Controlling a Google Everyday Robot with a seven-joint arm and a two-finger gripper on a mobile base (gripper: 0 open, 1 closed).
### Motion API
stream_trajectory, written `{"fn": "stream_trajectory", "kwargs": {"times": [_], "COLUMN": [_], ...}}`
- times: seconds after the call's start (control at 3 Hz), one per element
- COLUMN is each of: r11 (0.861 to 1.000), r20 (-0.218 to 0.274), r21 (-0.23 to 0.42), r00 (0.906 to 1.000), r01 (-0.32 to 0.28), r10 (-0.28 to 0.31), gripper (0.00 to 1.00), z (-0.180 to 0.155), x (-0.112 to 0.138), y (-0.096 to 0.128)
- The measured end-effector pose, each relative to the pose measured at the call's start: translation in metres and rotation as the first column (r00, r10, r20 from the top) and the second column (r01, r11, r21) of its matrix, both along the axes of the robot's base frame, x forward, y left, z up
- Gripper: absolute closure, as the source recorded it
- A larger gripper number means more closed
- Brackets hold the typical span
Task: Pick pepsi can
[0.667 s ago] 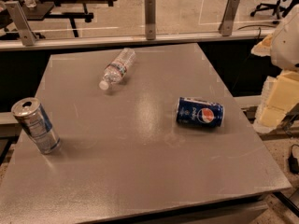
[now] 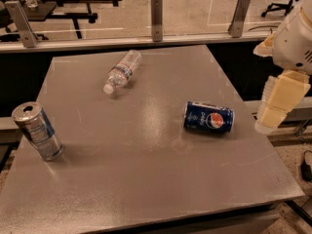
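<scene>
Tabletop (image 2: 146,189), grey, is shown across the frame. Gripper (image 2: 273,111) is held at middle right, just off the table's edge; its opening cannot be told. Pepsi can (image 2: 208,117), dark blue with a round logo, is laid on its side right of centre, near that edge, ringed by bare surface. Water bottle (image 2: 122,72) and slim can (image 2: 36,130) are set well away.

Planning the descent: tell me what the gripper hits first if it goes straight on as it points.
The gripper, right of the pepsi can, points downward; probably the table at its right edge, not the can, but depth is unclear.
</scene>
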State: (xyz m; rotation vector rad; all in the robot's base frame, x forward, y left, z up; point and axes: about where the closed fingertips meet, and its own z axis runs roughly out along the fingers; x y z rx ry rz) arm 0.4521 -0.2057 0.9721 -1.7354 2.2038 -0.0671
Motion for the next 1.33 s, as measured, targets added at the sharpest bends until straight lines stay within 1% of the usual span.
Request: {"fn": "stream_trajectory", "kwargs": {"times": [0.33,0.67,1.0,1.33], "r11": [0.999,0.998,0.995,0.993], "r20": [-0.012,-0.042,-0.069,-0.093], "r21": [0.023,0.037,0.042,0.038], "r00": [0.9994,0.9973,0.9936,0.989], "r01": [-0.031,-0.058,-0.086,-0.113], "r10": [0.031,0.06,0.089,0.116], "gripper": [0.0,0.0,0.0,0.0], "z": [-0.012,-0.035,-0.059,-0.081], "x": [0.015,0.025,0.029,0.031], "y": [0.017,0.037,0.053,0.065]}}
